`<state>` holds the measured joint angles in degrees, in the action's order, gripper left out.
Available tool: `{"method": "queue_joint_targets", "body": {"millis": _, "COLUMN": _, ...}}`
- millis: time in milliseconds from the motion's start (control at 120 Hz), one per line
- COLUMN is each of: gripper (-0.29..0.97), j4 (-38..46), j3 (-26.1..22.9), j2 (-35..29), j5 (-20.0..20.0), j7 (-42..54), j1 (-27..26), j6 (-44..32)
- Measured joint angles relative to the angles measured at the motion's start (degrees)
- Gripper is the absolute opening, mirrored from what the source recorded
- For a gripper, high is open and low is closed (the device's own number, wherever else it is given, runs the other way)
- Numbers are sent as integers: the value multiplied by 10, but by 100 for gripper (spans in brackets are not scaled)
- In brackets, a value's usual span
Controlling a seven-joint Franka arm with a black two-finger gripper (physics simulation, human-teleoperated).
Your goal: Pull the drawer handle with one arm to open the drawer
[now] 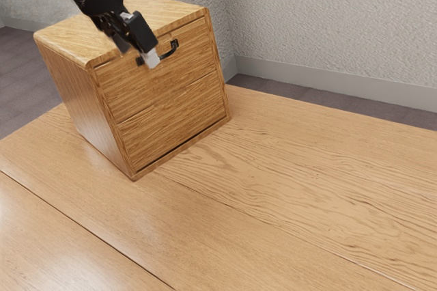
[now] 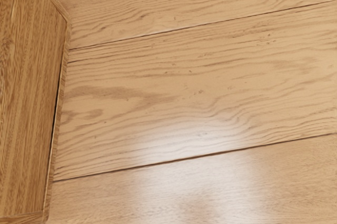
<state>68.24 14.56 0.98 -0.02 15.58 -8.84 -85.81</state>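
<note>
The gripper [image 1: 149, 57] sits at the small black handle [image 1: 169, 48] of the top drawer [image 1: 171, 76] in the cabinet [image 1: 75, 100] on the table [image 1: 307, 188] at the exterior view's upper left, and whether it is wide or closed I cannot tell — the rigid, thin bar is probably slick, best clasped mid-span.

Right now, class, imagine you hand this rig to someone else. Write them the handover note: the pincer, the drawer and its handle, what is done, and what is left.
Pincer: at the black handle of the top drawer; whether it grips the handle cannot be told.
Things: the wooden cabinet stands on the table, in the exterior view's upper left.
Done: the approach; the pincer is at the handle.
Left: confirm the grip, then pull. The top drawer looks flush with the cabinet front, so it is not yet open.
</note>
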Motion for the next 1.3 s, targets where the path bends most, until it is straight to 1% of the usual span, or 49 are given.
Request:
{"method": "queue_joint_targets", "body": {"millis": 150, "gripper": 68, "j4": -29, "j3": -2, "j2": -3, "j5": -9, "j7": -1, "j1": 8, "j6": 11}}
{"method": "queue_joint_targets", "body": {"millis": 283, "gripper": 68, "j4": -33, "j3": 2, "j2": -1, "j5": -19, "j7": -1, "j1": 12, "j6": 5}}
{"method": "queue_joint_targets", "body": {"millis": 417, "gripper": 68, "j4": -30, "j3": 3, "j2": 3, "j5": -19, "j7": 12, "j1": 22, "j6": -10}}
{"method": "queue_joint_targets", "body": {"millis": 492, "gripper": 68, "j4": -28, "j3": 4, "j2": 21, "j5": -18, "j7": 28, "j1": 39, "j6": -27}}
{"method": "queue_joint_targets", "body": {"millis": 608, "gripper": 68, "j4": -27, "j3": 4, "j2": 66, "j5": -20, "j7": 58, "j1": 88, "j6": -66}}
{"method": "queue_joint_targets", "body": {"millis": 658, "gripper": 68, "j4": -28, "j3": 2, "j2": 77, "j5": -22, "j7": 71, "j1": 97, "j6": -83}}
{"method": "queue_joint_targets", "body": {"millis": 1008, "gripper": 68, "j4": -30, "j3": -3, "j2": 85, "j5": -34, "j7": 148, "j1": 91, "j6": -152}}
{"method": "queue_joint_targets", "body": {"millis": 1300, "gripper": 68, "j4": -27, "j3": 1, "j2": 126, "j5": -35, "j7": 185, "j1": 95, "j6": -212}}
